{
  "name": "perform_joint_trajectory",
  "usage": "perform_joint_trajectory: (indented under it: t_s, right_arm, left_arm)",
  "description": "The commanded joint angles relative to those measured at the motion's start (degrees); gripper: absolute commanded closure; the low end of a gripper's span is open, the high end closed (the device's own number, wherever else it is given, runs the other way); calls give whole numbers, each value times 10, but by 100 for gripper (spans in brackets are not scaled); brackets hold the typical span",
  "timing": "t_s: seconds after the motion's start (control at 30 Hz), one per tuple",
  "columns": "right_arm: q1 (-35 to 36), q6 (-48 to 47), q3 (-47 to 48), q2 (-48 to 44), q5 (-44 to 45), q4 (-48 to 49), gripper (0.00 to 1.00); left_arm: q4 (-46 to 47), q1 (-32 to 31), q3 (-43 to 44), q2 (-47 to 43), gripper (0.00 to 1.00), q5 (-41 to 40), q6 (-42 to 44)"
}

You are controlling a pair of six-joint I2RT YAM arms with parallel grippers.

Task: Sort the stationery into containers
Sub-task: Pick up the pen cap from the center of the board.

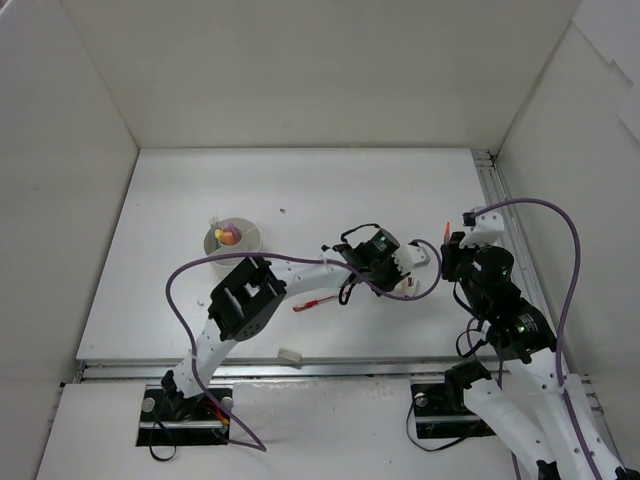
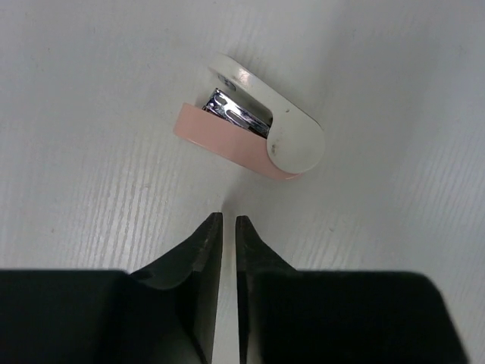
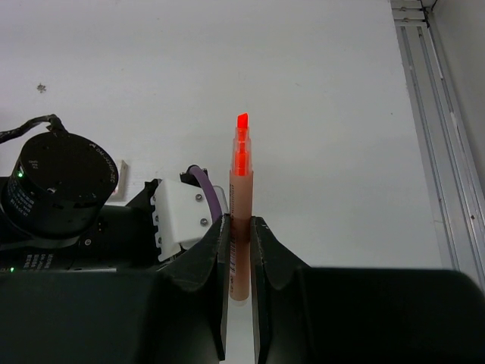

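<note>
Where the desk (image 1: 400, 190) meets the rail in front of the arm bases, a small cream eraser block (image 1: 290, 354) lies alone on the white surface. A little farther in, a red pen (image 1: 315, 303) lies flat, just beside the left arm's forearm and apart from everything else.

Beyond that, toward the middle right, the two arms come close together. The left claw (image 2: 229, 220) points down at the desk with its fingers drawn nearly together: only a thin slit shows between them and nothing is caught in it. Just past its fingertips, not touching them, a small stapler (image 2: 250, 129) lies on its side, pink below and white on top, with the metal mouth turned up and to the left in the wrist view.

The right claw (image 3: 239, 224) hangs next to the left arm's wrist (image 3: 61, 189) and is clamped on an orange marker (image 3: 241, 189). The pale barrel sits between the fingers and the uncapped bright tip points away from the claw, off the desk.

Farther back on the left stands the round white cup (image 1: 248, 238), well apart from both claws. Yellow and pink pieces (image 1: 228, 235) stick up inside it; they look like short markers, though the overhead view is too small to be sure, and I cannot tell which compartment they occupy.
</note>
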Motion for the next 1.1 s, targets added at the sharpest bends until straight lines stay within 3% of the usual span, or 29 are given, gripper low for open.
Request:
perform_joint_trajectory:
  t_s: [0.0, 0.3, 0.43, 0.6, 0.77, 0.9, 1.07]
  right_arm:
    - [-1, -3, 12, 20, -4, 16, 100]
    - [-2, -1, 15, 38, -6, 3, 100]
    - [-2, -1, 18, 47, -10, 0, 100]
    - [-1, -2, 18, 50, -10, -4, 100]
    - [-1, -3, 17, 49, -8, -5, 100]
    - [-1, -3, 17, 52, -8, -6, 100]
    - [-2, -9, 19, 59, -23, -7, 100]
  left_arm:
    - [5, 1, 1, -23, 94, -9, 1]
    - [24, 1, -51, -65, 98, -10, -12]
    - [31, 12, -59, -63, 77, -5, -15]
    - [26, 12, -51, -52, 72, 46, 8]
    - [17, 12, -47, -45, 82, 45, 8]
    - [21, 12, -68, -59, 99, 44, 7]
    - [46, 23, -135, -127, 100, 69, 5]
